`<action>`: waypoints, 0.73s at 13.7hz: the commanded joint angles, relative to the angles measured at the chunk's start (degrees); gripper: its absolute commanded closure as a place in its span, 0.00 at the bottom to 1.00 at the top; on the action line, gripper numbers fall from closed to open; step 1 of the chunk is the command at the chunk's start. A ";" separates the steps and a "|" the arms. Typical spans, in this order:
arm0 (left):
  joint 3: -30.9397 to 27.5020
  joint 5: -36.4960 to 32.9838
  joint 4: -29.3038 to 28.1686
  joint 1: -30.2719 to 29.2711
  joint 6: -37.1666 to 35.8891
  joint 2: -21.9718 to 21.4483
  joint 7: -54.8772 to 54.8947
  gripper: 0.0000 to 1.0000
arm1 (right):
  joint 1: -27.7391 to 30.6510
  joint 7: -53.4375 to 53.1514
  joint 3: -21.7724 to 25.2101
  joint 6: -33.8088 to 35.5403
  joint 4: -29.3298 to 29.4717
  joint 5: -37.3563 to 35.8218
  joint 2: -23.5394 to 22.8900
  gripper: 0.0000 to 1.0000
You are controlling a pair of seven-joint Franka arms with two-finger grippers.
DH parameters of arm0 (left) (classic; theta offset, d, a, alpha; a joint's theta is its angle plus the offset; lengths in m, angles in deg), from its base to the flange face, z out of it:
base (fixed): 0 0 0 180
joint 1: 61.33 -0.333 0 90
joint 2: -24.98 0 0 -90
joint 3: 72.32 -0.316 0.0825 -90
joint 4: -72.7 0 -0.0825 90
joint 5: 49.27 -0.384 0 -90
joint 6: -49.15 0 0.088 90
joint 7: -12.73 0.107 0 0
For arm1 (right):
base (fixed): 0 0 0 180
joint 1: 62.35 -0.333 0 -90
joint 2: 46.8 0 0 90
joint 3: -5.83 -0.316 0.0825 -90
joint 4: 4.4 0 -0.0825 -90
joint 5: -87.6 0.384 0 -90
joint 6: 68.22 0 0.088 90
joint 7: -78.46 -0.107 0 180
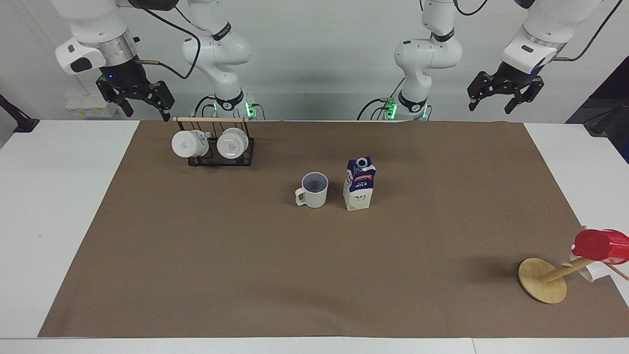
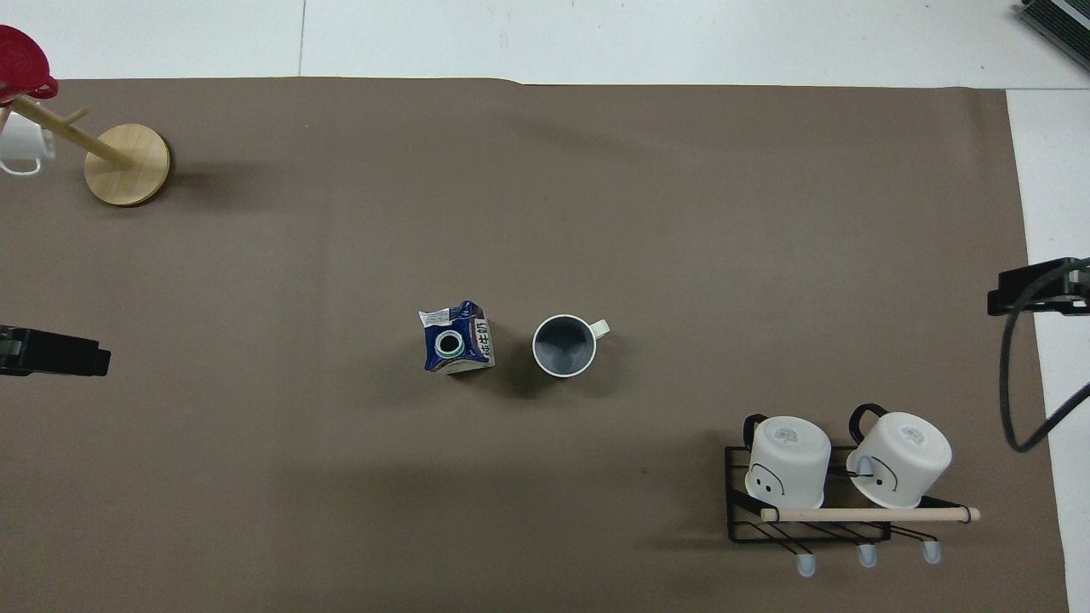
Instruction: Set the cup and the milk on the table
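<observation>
While both arms hang raised at their own ends, the desk (image 1: 64,206) with its wide brown sheet (image 1: 245,265) carries everything; the job looks done, since nothing is held. Next in size, the black rack (image 1: 221,156) sits near the robots toward the right arm's end, with two white cups (image 1: 185,143) hung bottom-out on it to keep them off the sheet; a wooden stand (image 1: 541,286) far from the robots at the left arm's end holds a red cup (image 1: 599,245) on its peg. At the middle of the sheet the milk (image 1: 359,183) stands upright, cap up, with the cup (image 1: 313,190) just beside it, apart, mouth up, its handle turned away from the carton; set so, either can be taken without knocking the other. The left pincer (image 1: 501,96) hangs spread and empty over the desk's edge by its base; the right pincer (image 1: 137,101) likewise, spread and empty, waiting above the rack's end.
</observation>
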 commanded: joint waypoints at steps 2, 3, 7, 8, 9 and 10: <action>0.83 -0.73 1.63 -0.80 -1.86 0.12 0.99 0.00 | 0.05 1.50 -0.12 0.32 -0.93 0.99 1.09 0.00; 1.01 -0.82 1.98 -0.72 -1.86 0.12 0.99 0.00 | -0.13 1.41 -0.21 0.15 -0.84 0.99 1.00 0.00; 1.01 -1.60 2.07 -0.72 -1.60 0.47 0.99 0.00 | -0.13 1.41 -0.29 0.23 -0.83 0.99 1.00 0.00; 1.10 -1.78 2.42 -0.80 -2.12 0.91 1.08 0.00 | -0.13 1.41 -0.29 0.23 -0.83 0.99 1.08 0.00; 1.01 -1.70 2.77 -0.80 -2.21 1.09 1.08 0.00 | -0.13 1.41 -0.29 0.23 -0.83 0.99 1.00 0.00; 1.01 -1.78 2.78 -0.80 -2.39 1.18 1.08 0.00 | -0.13 1.41 -0.29 0.23 -0.83 0.99 0.99 0.00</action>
